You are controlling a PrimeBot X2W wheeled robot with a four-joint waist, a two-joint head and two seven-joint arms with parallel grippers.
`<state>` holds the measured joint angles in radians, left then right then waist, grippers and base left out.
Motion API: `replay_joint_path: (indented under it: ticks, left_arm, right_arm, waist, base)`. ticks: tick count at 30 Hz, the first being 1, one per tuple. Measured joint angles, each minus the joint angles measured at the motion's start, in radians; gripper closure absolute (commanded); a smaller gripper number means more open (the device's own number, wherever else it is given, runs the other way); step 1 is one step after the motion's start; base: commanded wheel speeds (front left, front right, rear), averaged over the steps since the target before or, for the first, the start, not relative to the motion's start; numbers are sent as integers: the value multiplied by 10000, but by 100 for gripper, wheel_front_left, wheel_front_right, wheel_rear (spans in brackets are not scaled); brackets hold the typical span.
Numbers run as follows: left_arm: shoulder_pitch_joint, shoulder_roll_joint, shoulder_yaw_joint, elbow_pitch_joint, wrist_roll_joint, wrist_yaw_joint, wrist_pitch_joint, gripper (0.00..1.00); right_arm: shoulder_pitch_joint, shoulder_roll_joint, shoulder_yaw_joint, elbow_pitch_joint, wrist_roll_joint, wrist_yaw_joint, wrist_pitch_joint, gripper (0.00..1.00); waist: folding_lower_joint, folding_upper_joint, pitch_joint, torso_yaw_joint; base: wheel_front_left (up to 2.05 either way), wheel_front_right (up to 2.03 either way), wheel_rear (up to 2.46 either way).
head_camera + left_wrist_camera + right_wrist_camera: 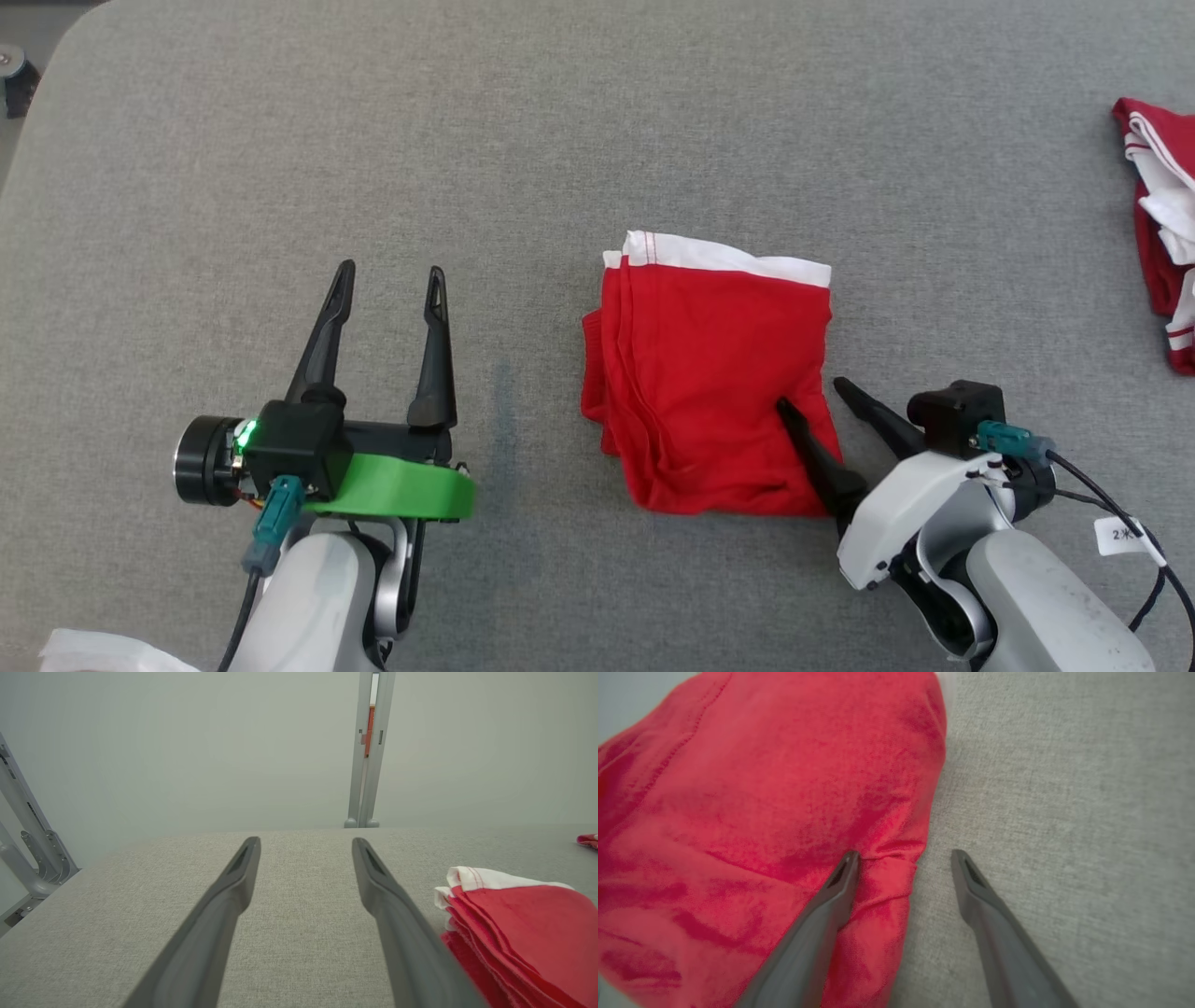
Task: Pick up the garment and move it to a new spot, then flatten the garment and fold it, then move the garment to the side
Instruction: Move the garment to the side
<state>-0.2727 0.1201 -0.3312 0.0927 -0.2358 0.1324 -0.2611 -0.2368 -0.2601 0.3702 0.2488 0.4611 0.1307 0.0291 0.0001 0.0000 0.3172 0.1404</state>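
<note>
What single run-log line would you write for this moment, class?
stage: garment folded, not yet moved aside | left gripper: open, over table | right gripper: open, straddling garment's edge | other clothes: far right

Left pincer (391, 269): black fingers (431, 355), green bracket (401, 485).

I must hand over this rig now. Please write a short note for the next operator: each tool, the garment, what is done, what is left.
Left tool: open, empty, over the grey surface, left of the red garment.
Right tool: open, astride the garment's near right edge, one finger on the cloth, the other beside it; no grip yet.
Garment: folded in layers mid-surface, white band at the far edge. Another red and white garment lies at the far right.
Done: folding, by the look of it.
Left: probably grip it and move it aside.
</note>
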Motion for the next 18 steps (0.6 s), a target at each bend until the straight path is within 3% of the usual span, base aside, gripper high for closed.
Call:
replay_joint_path:
  ticks: [1,2,3,4,10,18]
  left_arm:
    - [-6,-25,42,-15,13,-2,0,0]
    - [-6,-44,71,-17,40,-10,0,0]
    - [-5,-61,121,-40,94,-21,-2,0]
    - [-5,-69,146,-44,111,-65,-2,0]
    - [-5,-81,322,-105,309,-178,-13,0]
    - [-16,15,460,-267,548,-286,-13,0]
  right_arm:
    - [-116,10,125,186,40,0,48,0]
    - [-230,13,207,305,90,0,65,20]
    - [-407,10,439,445,184,-2,213,76]
    - [-482,-6,529,470,228,-2,207,100]
    - [-741,-253,1120,320,249,10,-314,100]
    - [-954,-1465,993,-654,52,8,-840,100]
  waist:
    - [0,0,81,73]
    - [0,0,140,122]
    - [0,0,214,164]
    - [0,0,245,165]
    - [0,0,266,-142]
    - [0,0,261,-1082]
  base:
    - [0,0,0]
    - [0,0,0]
    - [0,0,0]
    - [0,0,0]
    - [0,0,0]
    - [0,0,0]
